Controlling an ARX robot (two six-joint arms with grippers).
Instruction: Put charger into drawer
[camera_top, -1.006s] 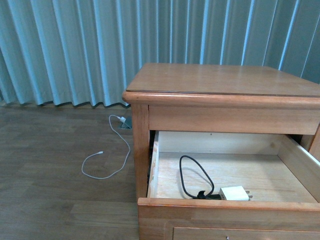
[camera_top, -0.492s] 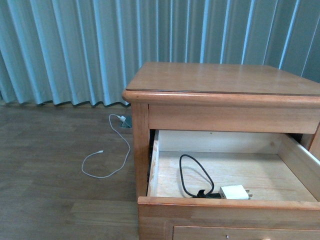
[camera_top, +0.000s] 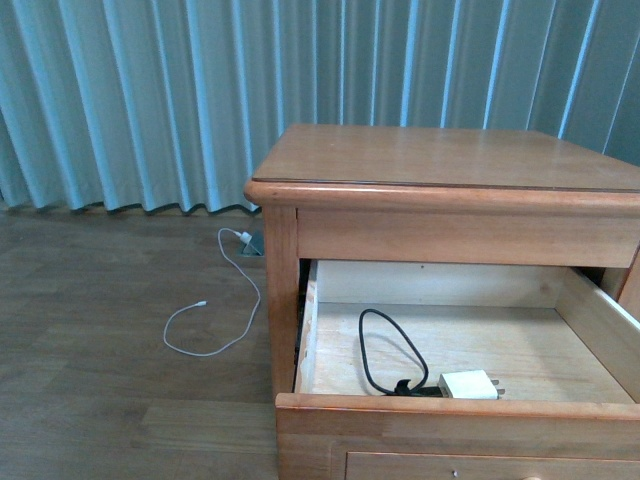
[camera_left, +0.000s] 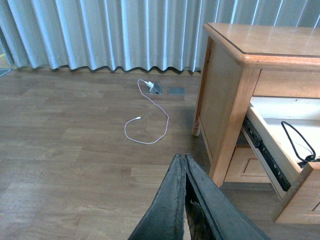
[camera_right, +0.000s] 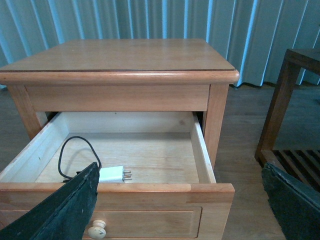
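Left gripper pressed closed, right gripper spread wide apart

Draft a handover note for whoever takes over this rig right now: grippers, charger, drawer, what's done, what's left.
Left gripper: shut, empty, off to the side of the drawer.
Right gripper: open, empty, facing the drawer front.
Charger: lying inside the open drawer, near its front wall, black cable looped beside it.
Done: charger is in.
Left: probably only closing the drawer, if that is wanted.
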